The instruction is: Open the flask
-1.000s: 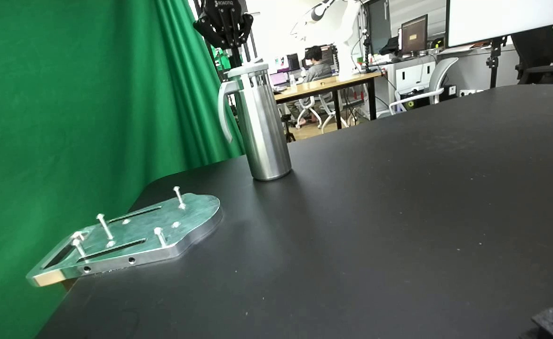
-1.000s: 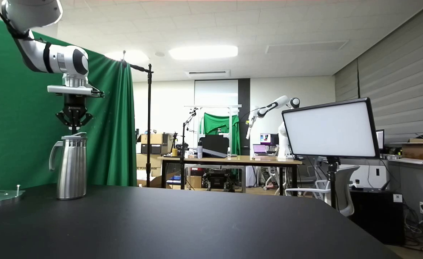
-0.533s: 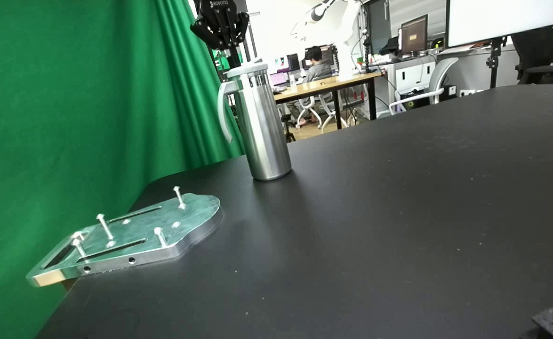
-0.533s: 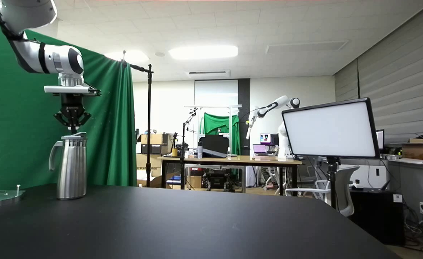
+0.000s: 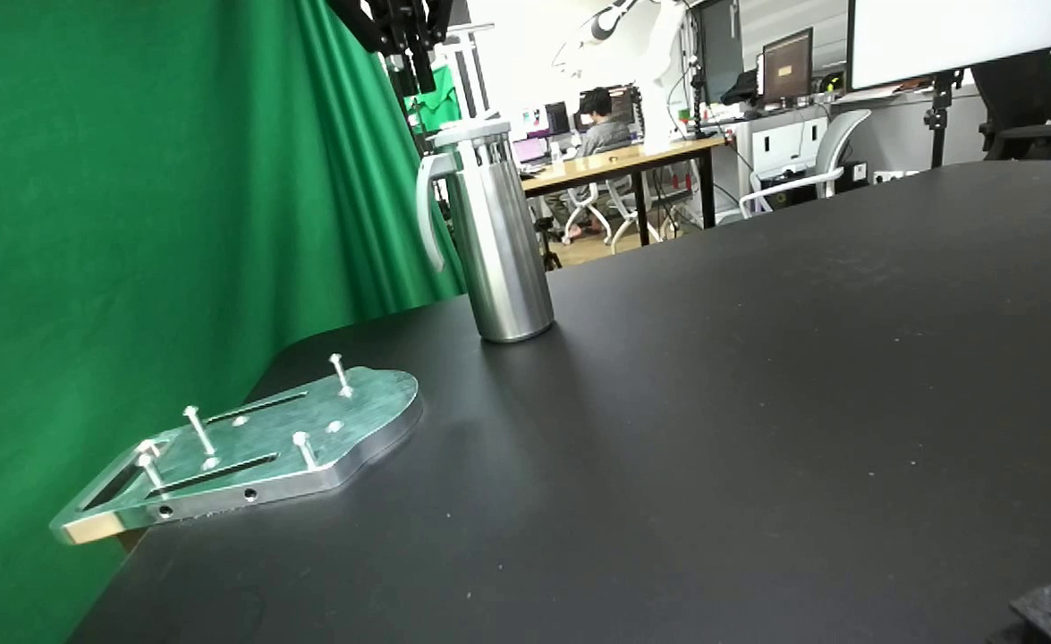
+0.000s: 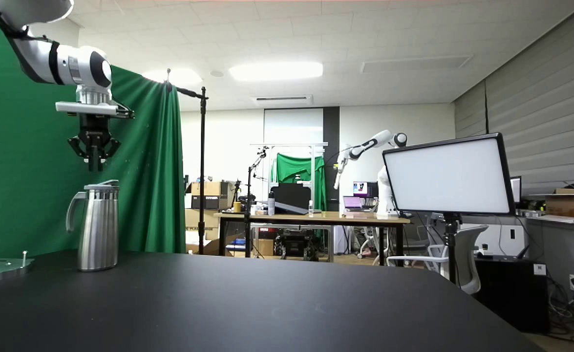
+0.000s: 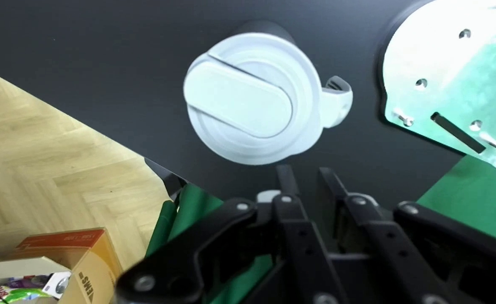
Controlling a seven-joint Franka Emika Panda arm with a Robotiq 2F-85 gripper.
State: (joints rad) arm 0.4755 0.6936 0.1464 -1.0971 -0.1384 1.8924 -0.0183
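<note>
Flask (image 6: 99, 230) upright on surface (image 6: 277, 303), lid (image 5: 471, 132) on. Flap (image 7: 239, 99) looks raised opposite handle (image 7: 335, 106): opening likely done, not certain. Left: perhaps only retreat. Gripper (image 7: 306, 171) clear above, jaws slightly apart, nothing held.

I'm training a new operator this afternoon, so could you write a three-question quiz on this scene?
1. True or false: the hand is gripping the steel flask.
2. Choose: the steel flask stands on A) the pegged plate, B) the black tabletop, C) the wood-topped table.
3. Name the curved part on the flask's side.

Key: 1: false; the hand's fingers stand slightly apart, higher than the lid and clear of it. 2: B. 3: the handle.
</note>
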